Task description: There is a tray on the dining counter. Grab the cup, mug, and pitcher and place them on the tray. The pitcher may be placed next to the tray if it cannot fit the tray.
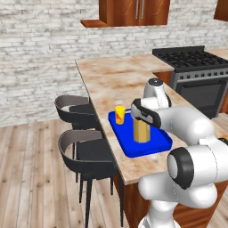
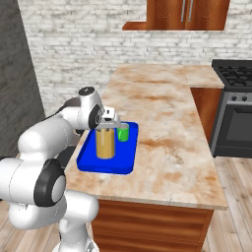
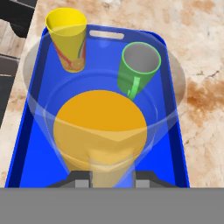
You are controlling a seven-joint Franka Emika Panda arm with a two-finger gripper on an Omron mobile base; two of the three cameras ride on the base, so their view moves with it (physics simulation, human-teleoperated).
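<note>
The clear pitcher (image 3: 100,127) of amber liquid stands upright in the near half of the blue tray (image 3: 175,131). My gripper (image 3: 113,180) is shut on the pitcher's handle from above. Beyond it on the tray stand the yellow cup (image 3: 68,41) at the far left and the green mug (image 3: 138,68) at the far right, each a small gap from the pitcher. From the base views the pitcher (image 1: 141,131) sits mid-tray (image 1: 153,147) under the hand (image 1: 142,115), the cup (image 1: 119,115) behind it. The mug (image 2: 123,133) shows beside the pitcher (image 2: 105,143).
The tray lies near the front left edge of the dining counter (image 1: 116,80), whose marbled top stretches bare beyond and to the right of it. Two dark stools (image 1: 75,109) (image 1: 87,153) stand along the counter's left side. A black stove (image 1: 196,62) stands at the far right.
</note>
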